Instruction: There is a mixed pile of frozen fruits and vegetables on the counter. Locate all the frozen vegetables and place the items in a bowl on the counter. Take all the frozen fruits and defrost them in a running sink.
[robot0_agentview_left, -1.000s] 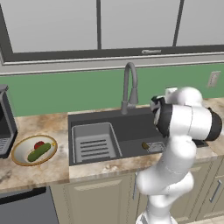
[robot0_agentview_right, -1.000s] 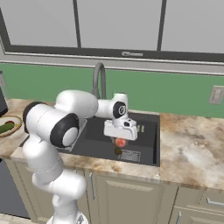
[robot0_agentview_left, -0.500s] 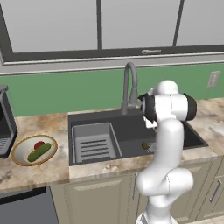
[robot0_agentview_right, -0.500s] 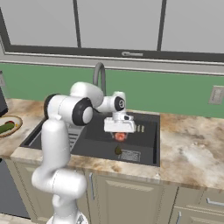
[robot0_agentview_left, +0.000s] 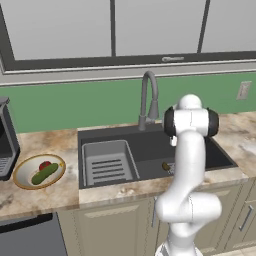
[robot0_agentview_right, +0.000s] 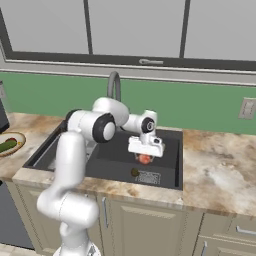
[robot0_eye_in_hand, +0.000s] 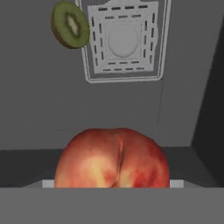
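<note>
My gripper (robot0_agentview_right: 145, 155) hangs low over the dark sink (robot0_agentview_right: 167, 142), shut on a red-yellow peach (robot0_agentview_right: 145, 159). The hand view has that peach (robot0_eye_in_hand: 113, 159) large at the bottom centre, and my fingertips show at both sides of it. A halved kiwi (robot0_eye_in_hand: 71, 25) lies on the sink floor beside the square drain (robot0_eye_in_hand: 124, 39); the same kiwi (robot0_agentview_right: 134, 172) is near the sink's front wall. On the counter to the left stands the bowl (robot0_agentview_left: 22, 177), holding a green cucumber (robot0_agentview_left: 44, 173) and a small red item (robot0_agentview_left: 45, 164).
The curved faucet (robot0_agentview_left: 148, 95) rises behind the sink, close to my arm. A grey dish rack (robot0_agentview_left: 107, 162) fills the sink's left part. A dark appliance (robot0_agentview_left: 5, 140) stands at the far left of the counter. An outlet (robot0_agentview_right: 247, 107) is on the green wall.
The arm's elbow has swung round to stand more upright in both base views. The gripper with the peach has stayed nearly in place over the sink.
</note>
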